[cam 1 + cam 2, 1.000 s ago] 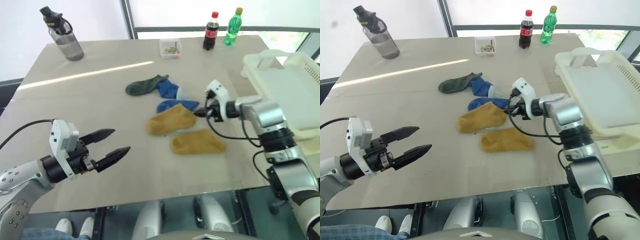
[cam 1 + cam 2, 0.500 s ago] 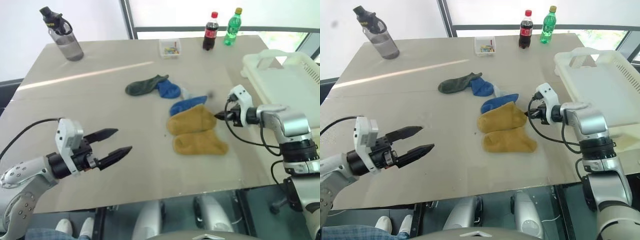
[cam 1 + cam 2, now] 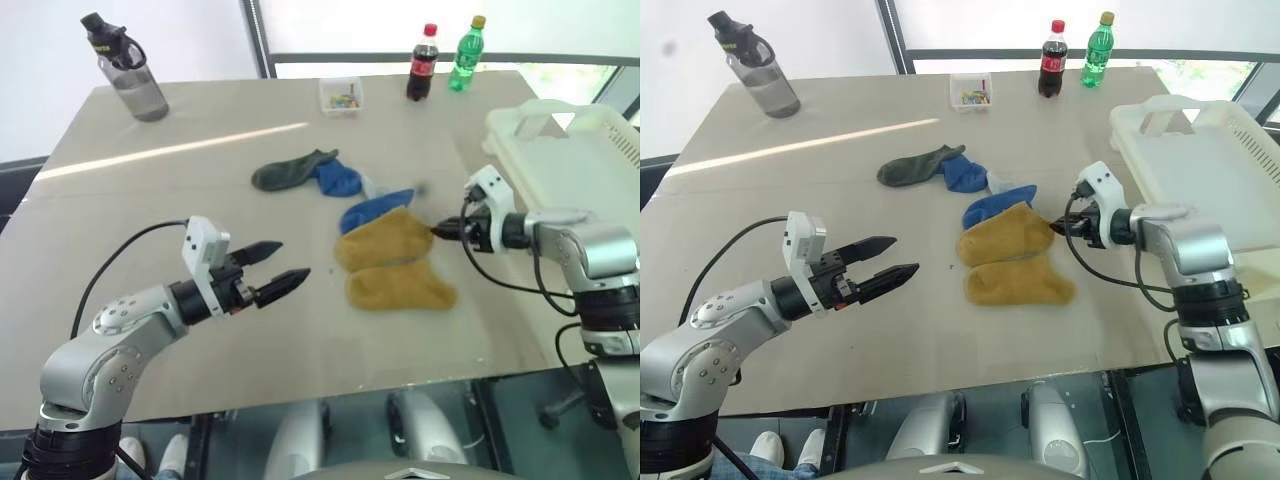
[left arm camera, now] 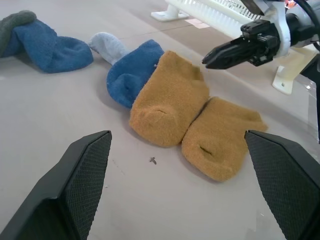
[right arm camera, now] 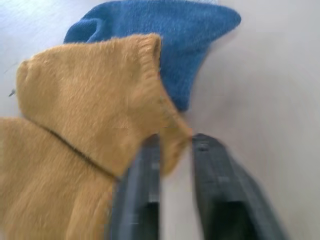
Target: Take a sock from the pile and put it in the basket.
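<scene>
The pile lies mid-table: two mustard socks, a dark green sock (image 3: 285, 172) and blue socks (image 3: 335, 178). The upper mustard sock (image 3: 385, 240) rests flat, overlapping a blue sock (image 3: 375, 210), with the second mustard sock (image 3: 400, 287) just in front. My right gripper (image 3: 440, 232) points at the upper sock's right corner. In the right wrist view its fingers (image 5: 145, 170) stand slightly apart with that corner lying between them. The white basket (image 3: 520, 112) stands at the table's right edge, behind the right arm. My left gripper (image 3: 296, 259) hovers open, left of the mustard socks.
A grey water bottle (image 3: 125, 70) stands at the far left corner. At the back are a small clear box (image 3: 340, 95), a cola bottle (image 3: 422, 62) and a green bottle (image 3: 465, 52). Bare tabletop (image 3: 200, 180) stretches left of the pile.
My right gripper dragged the upper mustard sock and a blue sock to the right, toward the basket, then its fingers parted a little. My left arm moved forward and right, nearer the socks.
</scene>
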Available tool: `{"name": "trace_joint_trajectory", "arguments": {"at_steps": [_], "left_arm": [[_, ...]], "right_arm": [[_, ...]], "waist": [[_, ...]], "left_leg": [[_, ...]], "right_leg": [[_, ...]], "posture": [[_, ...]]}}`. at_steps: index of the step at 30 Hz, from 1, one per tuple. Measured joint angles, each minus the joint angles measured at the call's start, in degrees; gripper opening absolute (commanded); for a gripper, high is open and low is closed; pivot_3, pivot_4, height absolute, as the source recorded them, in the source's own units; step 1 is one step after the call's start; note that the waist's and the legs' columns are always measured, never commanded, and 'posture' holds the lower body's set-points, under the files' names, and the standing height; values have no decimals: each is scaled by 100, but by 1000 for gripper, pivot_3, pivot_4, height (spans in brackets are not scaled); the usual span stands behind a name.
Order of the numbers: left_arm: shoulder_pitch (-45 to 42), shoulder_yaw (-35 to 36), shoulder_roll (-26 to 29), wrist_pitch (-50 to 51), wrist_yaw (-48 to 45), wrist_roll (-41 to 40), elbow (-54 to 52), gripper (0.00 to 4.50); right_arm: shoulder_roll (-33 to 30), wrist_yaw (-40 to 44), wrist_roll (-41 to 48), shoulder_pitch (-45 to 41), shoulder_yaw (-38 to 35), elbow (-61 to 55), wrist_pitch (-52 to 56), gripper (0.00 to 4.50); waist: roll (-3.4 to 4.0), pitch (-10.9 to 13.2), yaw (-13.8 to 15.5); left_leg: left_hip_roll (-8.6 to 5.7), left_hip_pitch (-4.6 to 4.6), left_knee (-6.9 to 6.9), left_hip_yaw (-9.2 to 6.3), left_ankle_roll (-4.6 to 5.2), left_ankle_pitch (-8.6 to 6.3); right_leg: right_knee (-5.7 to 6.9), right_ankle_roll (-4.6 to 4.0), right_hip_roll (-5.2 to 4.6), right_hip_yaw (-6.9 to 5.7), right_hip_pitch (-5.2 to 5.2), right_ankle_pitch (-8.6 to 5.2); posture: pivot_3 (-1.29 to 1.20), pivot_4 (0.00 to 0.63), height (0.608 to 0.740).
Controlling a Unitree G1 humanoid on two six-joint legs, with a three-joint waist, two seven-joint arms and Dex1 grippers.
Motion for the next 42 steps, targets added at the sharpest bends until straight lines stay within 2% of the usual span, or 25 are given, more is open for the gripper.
{"name": "trace_joint_trajectory", "arguments": {"at_steps": [4, 9, 13, 19, 24, 35, 42], "left_arm": [[-29, -10, 30, 39, -12, 23, 28, 4500], [-194, -75, -53, 90, 165, 77, 80, 4500], [-440, -224, -728, 207, 970, 305, 484, 4500], [-1136, -580, -1990, 541, 1994, 513, 1352, 4500], [-1680, -586, -2517, 938, 2537, 494, 1782, 4500], [-2442, -328, -2758, 1951, 3044, 359, 2205, 4500], [-3023, -141, -2639, 2662, 2843, 195, 2826, 4500]], "right_arm": [[-70, 134, 213, 708, -401, -672, -721, 4347], [-132, 358, 524, 1467, -861, -1148, -1481, 4347], [-158, 363, 750, 2180, -1296, -1304, -1703, 4347], [204, -354, 628, 1737, -1192, -682, -1682, 4347], [321, -652, 404, 1398, -841, -192, -1646, 4347], [492, -912, 108, 959, -483, 86, -1643, 4347], [522, -948, 49, 960, -397, 94, -1699, 4347]], "waist": [[0, 0, 20], [-1, 0, 41], [-1, 0, 107], [-6, 0, 82], [-5, -1, 99], [-4, -5, 150], [0, -14, 173]], "left_leg": [[-1, 0, 1, 0, 0, 0], [-1, 6, 8, -4, 0, 0], [-2, 21, 16, 1, 0, 0], [-2, 29, 25, -3, 1, 1], [-4, 18, 19, -5, 1, 1], [-9, 29, 22, -12, 1, 1], [-15, 32, 23, -19, 0, 1]], "right_leg": [[-1, 1, 0, 0, 2, 0], [-3, 3, 0, -2, 15, -1], [-4, 4, 0, 1, 32, 0], [12, 4, 8, 3, 35, 2], [3, 4, 5, 1, 32, 2], [5, 5, 2, -4, 44, 2], [4, 5, -1, -11, 52, 1]], "posture": [[0, 150, 740], [0, 150, 740], [0, 150, 740], [0, 150, 740], [0, 150, 740], [0, 150, 740], [0, 150, 740]]}}
